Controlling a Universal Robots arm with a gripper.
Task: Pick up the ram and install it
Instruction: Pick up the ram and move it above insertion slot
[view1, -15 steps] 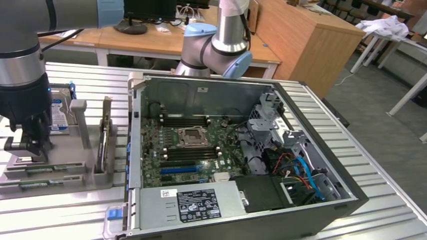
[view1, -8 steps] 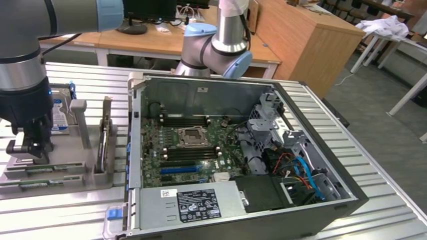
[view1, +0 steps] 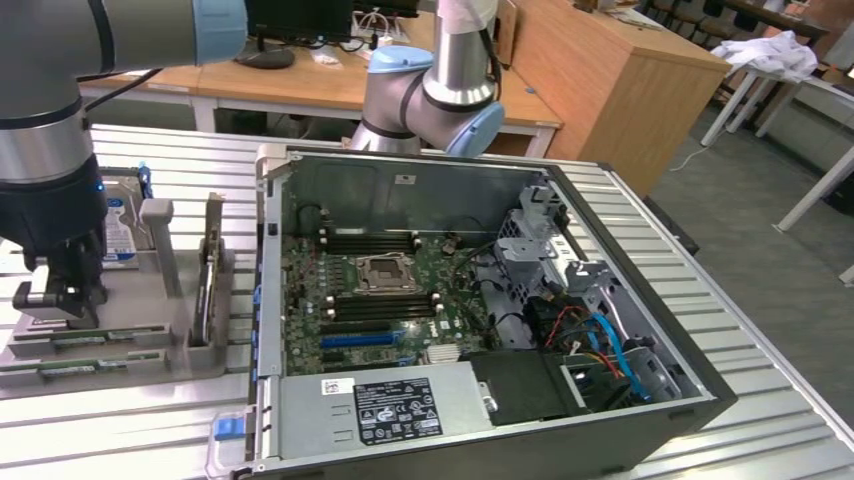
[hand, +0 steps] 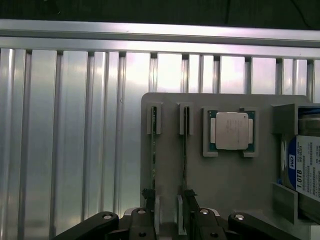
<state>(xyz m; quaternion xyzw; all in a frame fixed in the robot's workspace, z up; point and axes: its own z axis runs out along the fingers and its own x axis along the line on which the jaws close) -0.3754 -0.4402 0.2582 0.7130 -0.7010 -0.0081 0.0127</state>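
Dark gripper (hand: 168, 207) fingers (hand: 148, 200) sit closest in the wrist view, partly open with nothing between them. Each fingertip stands by the near end of one of two green sticks set on edge in slots of a grey tray (hand: 235, 175): the ram (hand: 153, 155) and a second ram stick (hand: 185, 155) just beside it. Whether the fingers touch them I cannot tell. A square silver processor (hand: 229, 131) lies in its own pocket next to the sticks, and a hard drive (hand: 301, 170) stands at the tray's edge beyond it. The tray rests on a slatted metal bench (hand: 70, 125).

From the exterior view, the gripper (view1: 56, 310) hangs low over the tray (view1: 131, 305) near the bench's edge on the exterior view's left, above the two sticks. An open computer case (view1: 400, 180) stands just beside the tray, its motherboard (view1: 350, 300) facing up.
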